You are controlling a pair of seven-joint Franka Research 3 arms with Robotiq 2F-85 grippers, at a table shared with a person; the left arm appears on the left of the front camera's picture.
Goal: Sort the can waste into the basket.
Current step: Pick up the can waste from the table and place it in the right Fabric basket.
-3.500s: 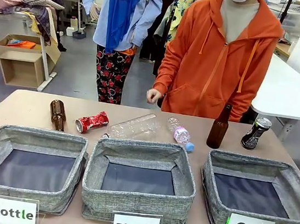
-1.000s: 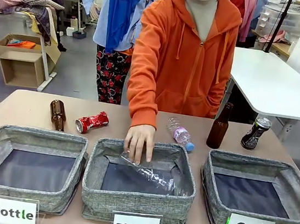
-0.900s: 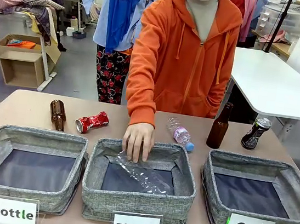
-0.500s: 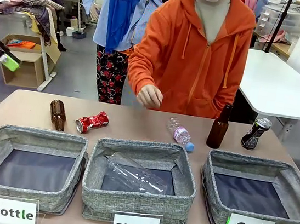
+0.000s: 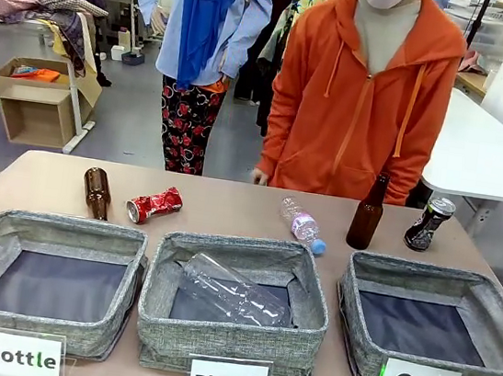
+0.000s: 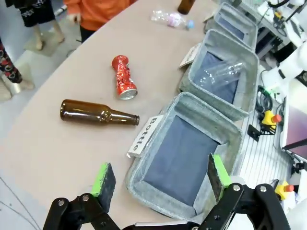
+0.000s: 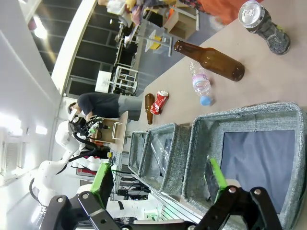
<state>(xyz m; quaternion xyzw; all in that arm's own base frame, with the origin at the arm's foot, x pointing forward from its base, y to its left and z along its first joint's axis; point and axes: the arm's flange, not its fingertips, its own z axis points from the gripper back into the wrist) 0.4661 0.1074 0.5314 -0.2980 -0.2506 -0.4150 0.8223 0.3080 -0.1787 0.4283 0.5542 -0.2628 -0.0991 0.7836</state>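
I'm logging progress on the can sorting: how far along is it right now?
Done: nothing yet; the Can basket holds no can. In hand: nothing; the left gripper and right gripper are open and empty. Left: the crushed red can, lying on the table beyond the Bottle basket, and the black can, standing beyond the Can basket.

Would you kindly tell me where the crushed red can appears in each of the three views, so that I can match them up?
Front view: crushed red can, left of centre, about mid-height.
Left wrist view: crushed red can, upper part, left of centre.
Right wrist view: crushed red can, small, near the middle.
Shared landmark: the lying brown bottle close beside it, also seen in the left wrist view and the right wrist view.
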